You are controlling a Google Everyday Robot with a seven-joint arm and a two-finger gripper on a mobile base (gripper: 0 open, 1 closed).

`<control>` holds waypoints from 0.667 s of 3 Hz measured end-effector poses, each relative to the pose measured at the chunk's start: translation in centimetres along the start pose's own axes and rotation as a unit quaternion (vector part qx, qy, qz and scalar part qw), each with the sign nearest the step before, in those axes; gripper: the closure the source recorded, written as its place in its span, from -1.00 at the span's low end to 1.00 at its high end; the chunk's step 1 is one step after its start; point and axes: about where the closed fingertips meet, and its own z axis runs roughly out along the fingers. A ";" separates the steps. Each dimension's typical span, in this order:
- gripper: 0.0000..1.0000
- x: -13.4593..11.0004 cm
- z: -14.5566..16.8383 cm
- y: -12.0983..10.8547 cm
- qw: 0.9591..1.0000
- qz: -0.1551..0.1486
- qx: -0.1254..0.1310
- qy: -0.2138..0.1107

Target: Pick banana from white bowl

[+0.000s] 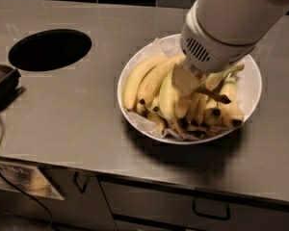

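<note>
The white bowl [253,88] sits on the steel surface [86,109], at 3 o'clock from the round opening [49,49]. The tool [187,79] hangs over the bowl just toward 12 o'clock of its centre, low among the fruit and touching or nearly touching it. The wrist housing [221,28] hides most of the tool, so we cannot tell how far open it is or whether it has hold of anything.

We judge the banana [169,99] to be the large curved one lying directly beneath the tool. Its body sweeps from the tool toward 6 o'clock, and its thin stem [212,94] leaves the tool toward 4 o'clock and ends in a dark tip. The long axis therefore bends under the tool, and the tool stands near the stem end of the body.

The bunched bananas [144,78] lie at 9 o'clock of the tool, touching the target. In our judgement, the lift should go straight up and clear of these neighbours.
</note>
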 end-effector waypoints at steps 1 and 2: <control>0.20 0.0 0.0 0.0 1.000 0.000 0.000 0.000; 0.57 -0.4 -1.6 0.1 0.999 -0.018 -0.004 -0.026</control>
